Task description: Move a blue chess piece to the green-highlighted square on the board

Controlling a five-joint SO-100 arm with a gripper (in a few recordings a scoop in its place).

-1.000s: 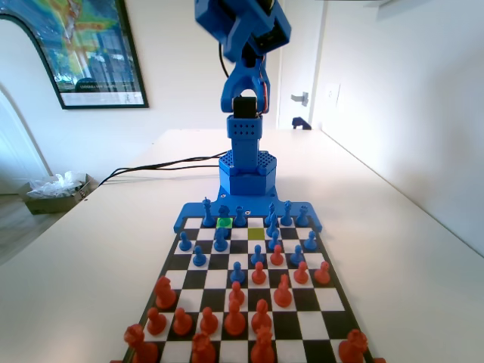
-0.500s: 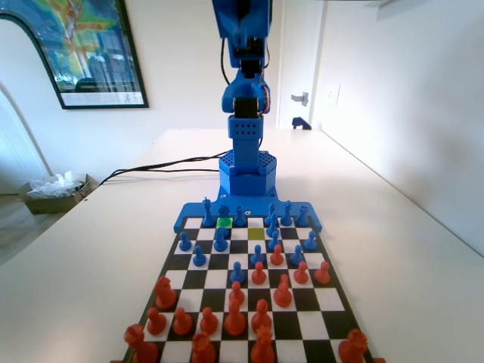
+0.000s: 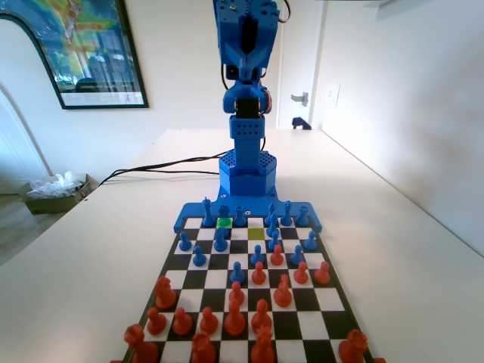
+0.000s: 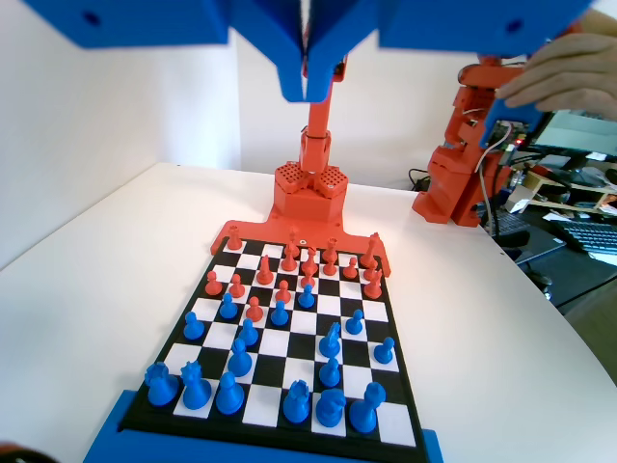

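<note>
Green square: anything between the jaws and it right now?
Nothing hangs in the open air between them: the gripper sits high above the board, jaws closed and empty. The green-highlighted square itself has a blue piece on it, and other blue pieces crowd it on neighbouring squares, so a descent there looks tight.

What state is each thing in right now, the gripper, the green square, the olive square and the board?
gripper: raised high above the board, jaws shut together, holding nothing.
green-highlighted square: occupied, a blue piece standing on it.
olive yellow-green square: bare, no piece on it.
board: flat on the table, set with upright blue pieces at the arm's end and orange-red pieces at the other.
</note>
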